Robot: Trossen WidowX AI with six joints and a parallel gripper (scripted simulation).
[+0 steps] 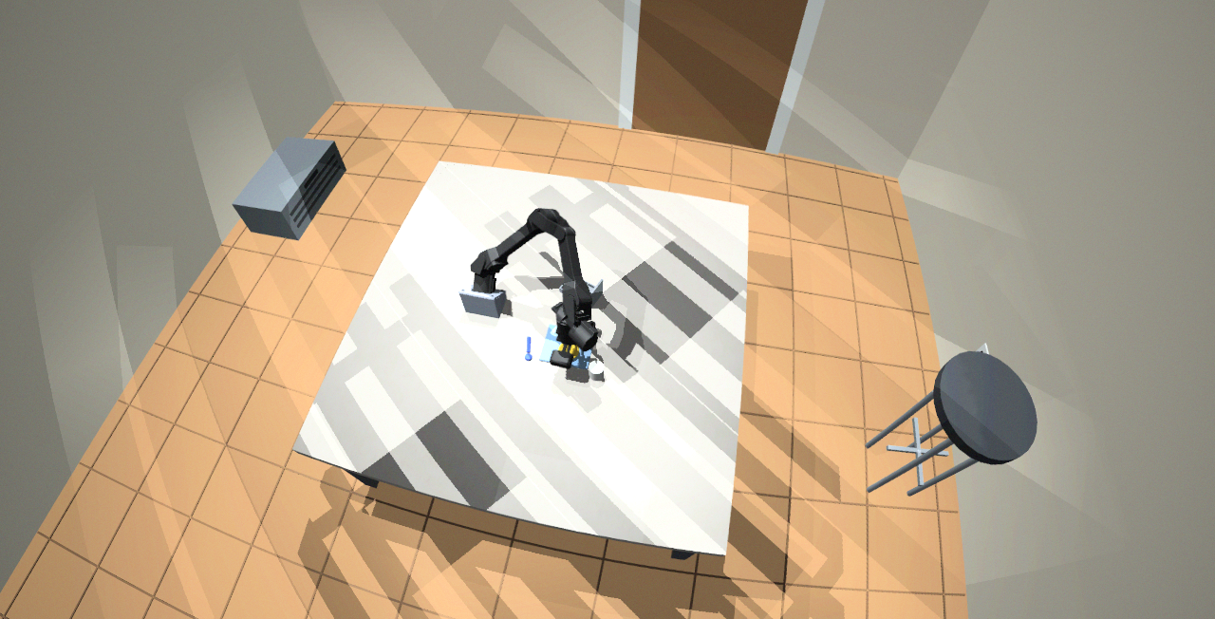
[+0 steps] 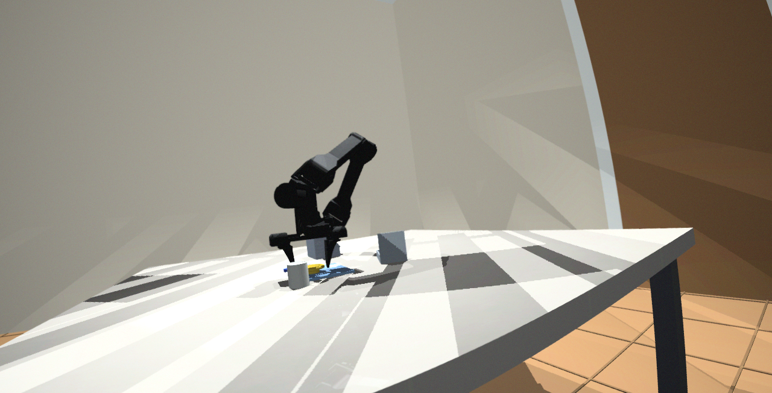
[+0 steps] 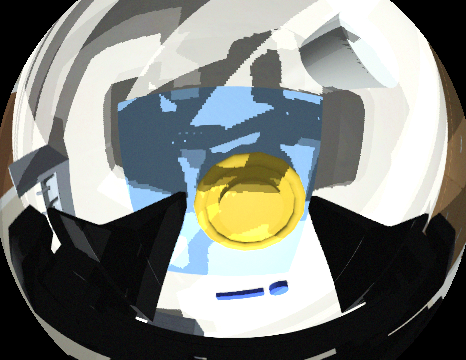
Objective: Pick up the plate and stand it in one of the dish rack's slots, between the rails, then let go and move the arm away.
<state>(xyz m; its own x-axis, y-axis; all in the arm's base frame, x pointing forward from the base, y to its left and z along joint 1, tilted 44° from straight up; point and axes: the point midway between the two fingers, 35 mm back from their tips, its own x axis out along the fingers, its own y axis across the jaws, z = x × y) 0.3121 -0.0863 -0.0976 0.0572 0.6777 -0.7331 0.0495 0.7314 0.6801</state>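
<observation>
The yellow plate [image 1: 560, 348] [image 2: 315, 269] [image 3: 250, 212] lies flat on the blue mat [image 1: 548, 342] [image 2: 345, 269] [image 3: 233, 107]. My gripper [image 2: 310, 264] [image 3: 251, 202] is open and empty, low over the mat. In the wrist view its fingertips show to the left and right of the plate, with a gap on each side. In the top view the arm hides part of the plate and the fingertips. The grey dish rack [image 1: 596, 287] [image 2: 392, 247] [image 3: 39, 167] stands apart from the mat, at the left of the wrist view; its slots are too small to make out.
A white cylindrical cup [image 1: 596, 369] [image 2: 298, 276] [image 3: 330, 57] stands close to the mat. A blue spoon-like item [image 1: 528, 345] [image 3: 240, 294] lies beside the mat, on the side away from the cup. The arm's grey base mount [image 1: 481, 303] [image 2: 315, 248] stands farther back on the table.
</observation>
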